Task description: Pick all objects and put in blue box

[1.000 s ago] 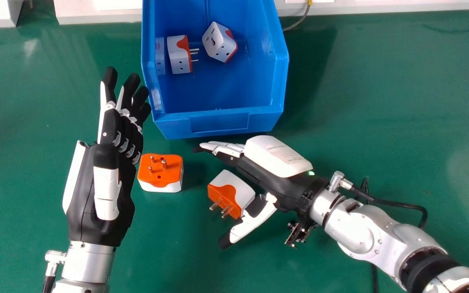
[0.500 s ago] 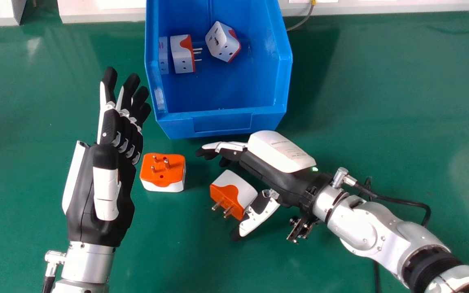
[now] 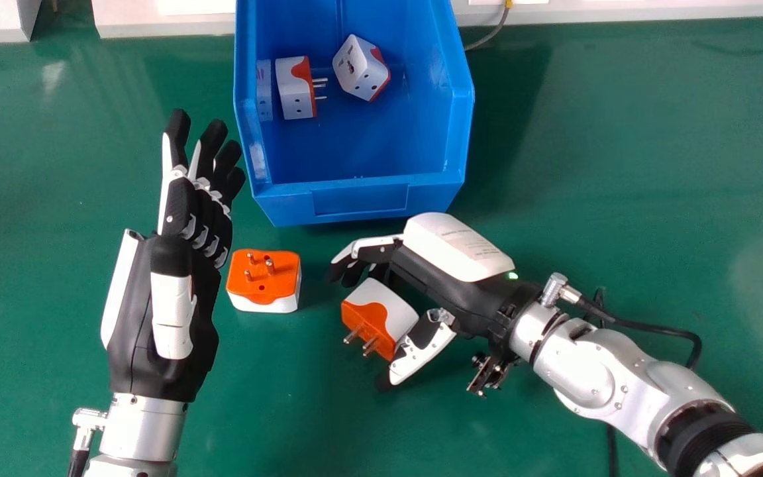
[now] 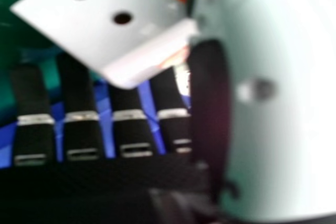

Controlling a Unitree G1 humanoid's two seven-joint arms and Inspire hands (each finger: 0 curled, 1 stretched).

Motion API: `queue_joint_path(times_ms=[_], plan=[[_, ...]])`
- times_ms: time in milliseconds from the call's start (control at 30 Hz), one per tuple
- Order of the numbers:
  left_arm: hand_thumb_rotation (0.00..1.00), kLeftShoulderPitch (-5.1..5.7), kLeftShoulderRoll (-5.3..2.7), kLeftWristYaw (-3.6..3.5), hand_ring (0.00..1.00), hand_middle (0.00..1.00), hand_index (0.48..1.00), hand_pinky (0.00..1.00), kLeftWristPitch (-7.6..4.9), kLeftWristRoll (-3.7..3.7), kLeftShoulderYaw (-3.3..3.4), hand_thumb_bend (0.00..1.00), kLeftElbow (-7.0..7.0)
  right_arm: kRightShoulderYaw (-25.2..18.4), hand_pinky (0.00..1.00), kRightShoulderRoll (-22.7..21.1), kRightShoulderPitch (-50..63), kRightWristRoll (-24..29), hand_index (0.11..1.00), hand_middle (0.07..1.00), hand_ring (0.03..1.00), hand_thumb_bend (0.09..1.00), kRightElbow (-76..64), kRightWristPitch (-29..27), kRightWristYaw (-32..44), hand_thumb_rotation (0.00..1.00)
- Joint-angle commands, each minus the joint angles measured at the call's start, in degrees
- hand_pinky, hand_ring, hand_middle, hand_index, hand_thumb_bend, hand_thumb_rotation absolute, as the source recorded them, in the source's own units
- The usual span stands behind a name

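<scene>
My right hand [image 3: 444, 285] lies around a white and orange plug adapter [image 3: 381, 315] on the green table, fingers loosely bent beyond its far side and thumb by its near right side; no firm hold shows. In the right hand view, the white adapter [image 4: 105, 24] is between the fingers and thumb of my right hand [image 4: 81, 135]. A second adapter [image 3: 263, 281] sits pins up, just right of my left hand [image 3: 176, 285], which is open and empty. Inside the blue box [image 3: 361, 202] are two adapters, one sideways [image 3: 297, 89] and one tilted [image 3: 360, 68].
White fixtures [image 3: 169, 23] line the table's far edge. Behind the box's right side, a grey cable [image 3: 491, 33] runs down to the table. Another cable [image 3: 653, 329] loops along my right forearm. My left fingertips are beside the box's left wall.
The right hand's fingers have bent downward toward the adapter, and its thumb has drawn in closer. The left hand has kept still, and both table adapters rest where they were.
</scene>
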Motion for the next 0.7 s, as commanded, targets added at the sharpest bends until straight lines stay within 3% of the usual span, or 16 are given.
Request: queue_joint_path(times_ms=[0, 100, 133, 333, 667], plan=[[0.99, -0.14, 0.02, -0.26, 0.99, 1.0, 1.0, 1.0, -1.03, -0.27, 0.19, 0.9, -0.75, -0.71, 0.5, -0.68, -0.02, 0.77, 0.645, 0.624, 0.558, 0.839, -0.96, -1.05, -1.3, 0.0], [0.99, -0.15, 0.09, -0.22, 0.99, 1.0, 1.0, 1.0, -0.93, -0.25, 0.24, 0.9, -0.73, -0.71, 0.47, -0.86, -0.04, 0.7, 0.62, 0.593, 0.526, 0.821, -1.17, -1.68, -1.89, 0.0], [0.99, -0.17, 0.11, -0.24, 0.99, 1.0, 1.0, 1.0, -0.92, -0.26, 0.25, 0.9, -0.7, -0.7, 0.45, -0.93, -0.04, 0.69, 0.594, 0.583, 0.514, 0.76, -1.27, -1.89, -2.06, 0.02], [0.99, -0.15, 0.16, -0.23, 0.99, 1.0, 1.0, 1.0, -0.96, -0.28, 0.33, 0.9, -0.75, -0.63, 0.41, -1.15, -0.37, 0.27, 0.558, 0.517, 0.463, 0.646, -0.98, -2.66, -3.73, 0.01], [0.99, -0.18, 0.04, -0.4, 0.99, 1.0, 1.0, 1.0, -0.8, -0.39, 0.28, 0.9, -0.79, -0.68, 0.37, -1.8, -0.47, -0.15, 0.529, 0.465, 0.411, 0.557, -1.21, -4.14, -6.78, 0.0]])
